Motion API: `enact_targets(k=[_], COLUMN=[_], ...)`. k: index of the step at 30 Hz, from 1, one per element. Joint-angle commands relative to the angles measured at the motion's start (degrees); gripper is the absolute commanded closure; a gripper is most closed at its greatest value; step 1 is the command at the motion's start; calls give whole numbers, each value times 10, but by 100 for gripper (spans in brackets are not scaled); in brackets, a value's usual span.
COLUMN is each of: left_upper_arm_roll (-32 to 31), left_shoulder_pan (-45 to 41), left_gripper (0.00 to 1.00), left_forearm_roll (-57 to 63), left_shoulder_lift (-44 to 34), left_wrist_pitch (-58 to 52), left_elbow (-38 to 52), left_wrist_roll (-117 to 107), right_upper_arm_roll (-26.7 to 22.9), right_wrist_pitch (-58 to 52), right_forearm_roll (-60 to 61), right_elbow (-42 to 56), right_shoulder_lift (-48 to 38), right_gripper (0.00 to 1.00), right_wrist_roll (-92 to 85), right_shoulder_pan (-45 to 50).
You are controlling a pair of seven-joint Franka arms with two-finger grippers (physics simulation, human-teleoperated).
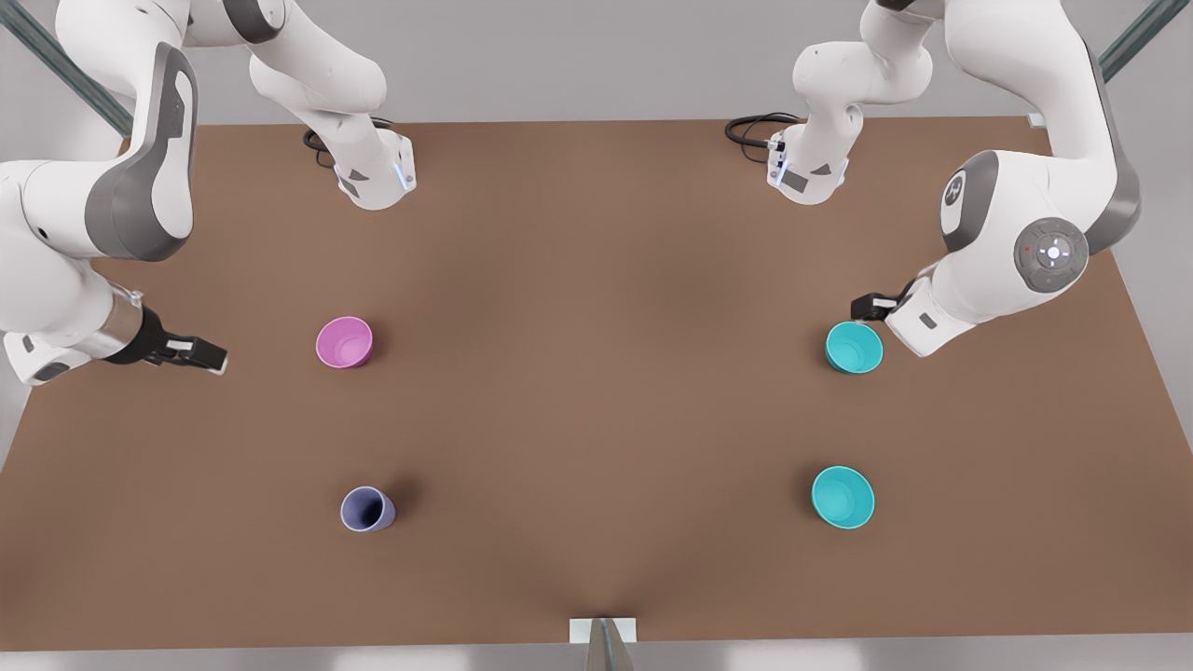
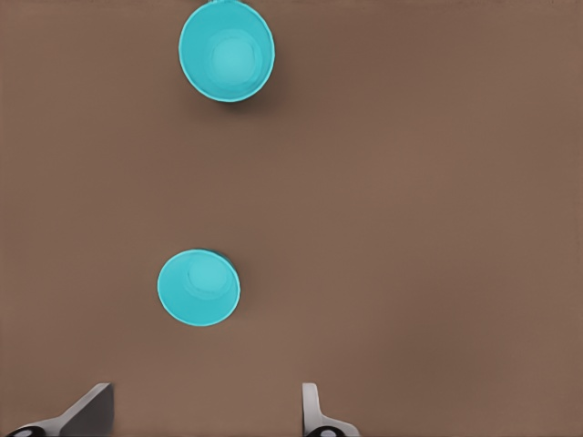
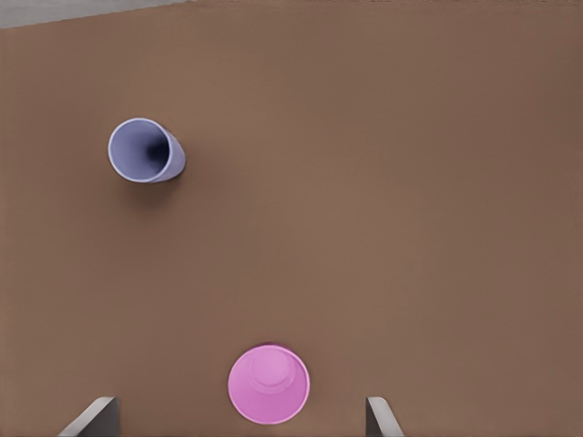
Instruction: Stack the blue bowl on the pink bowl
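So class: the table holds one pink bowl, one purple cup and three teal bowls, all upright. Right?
Not quite. The front view shows two teal bowls, not three. The pink bowl and purple cup are there, all upright on the table.

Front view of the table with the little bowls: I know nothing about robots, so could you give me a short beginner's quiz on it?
1. True or false: a teal bowl is already stacked on the pink bowl.
2. What sits closest to the left gripper? A) a purple cup B) a pink bowl C) a teal bowl
3. How many containers stand on the table?

Key:
1. False. The pink bowl is empty.
2. C, the rear teal bowl. The open right gripper waits near the pink bowl.
3. Four: the pink bowl, the rear teal bowl, the front teal bowl and the purple cup.
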Motion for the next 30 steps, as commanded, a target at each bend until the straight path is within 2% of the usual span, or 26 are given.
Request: enact_targets(k=[1, 5, 6, 8, 9, 10, 12, 13, 20, 30], left_upper_arm_roll=[0, 0, 0, 0, 0, 0, 0, 0, 0, 0], left_shoulder_pan=[0, 0, 0, 0, 0, 0, 0, 0, 0, 0], left_gripper=[0, 0, 0, 0, 0, 0, 0, 0, 0, 0], left_forearm_roll=[1, 1, 1, 1, 1, 1, 1, 1, 1, 1], left_shoulder_lift=[0, 0, 0, 0, 0, 0, -1, -3, -1, 3], left_wrist_pitch=[8, 7, 7, 7, 6, 6, 1, -3, -9, -18], left_elbow=[0, -1, -2, -2, -4, -4, -4, -4, -4, -4], left_wrist_roll=[-11, -11, -11, -11, -11, -11, -11, -11, -11, -12], right_upper_arm_roll=[0, 0, 0, 0, 0, 0, -1, -2, -2, -2], right_wrist_pitch=[13, 4, -19, 2, 54, 182, 320, 359, 566, 577], right_forearm_roll=[1, 0, 0, -1, -1, 0, 2, 5, 6, 7], right_elbow=[0, -5, -33, -137, -207, -353, -483, -506, -613, -629], right_shoulder_lift=[0, 1, -2, -30, -57, -116, -148, -141, -72, -35], right_gripper=[0, 0, 0, 0, 0, 0, 0, 0, 0, 0], right_wrist_roll=[19, 18, 12, 10, 10, 10, 10, 10, 3, -35], right_shoulder_pan=[1, 0, 0, 2, 2, 1, 1, -2, -36, -56])
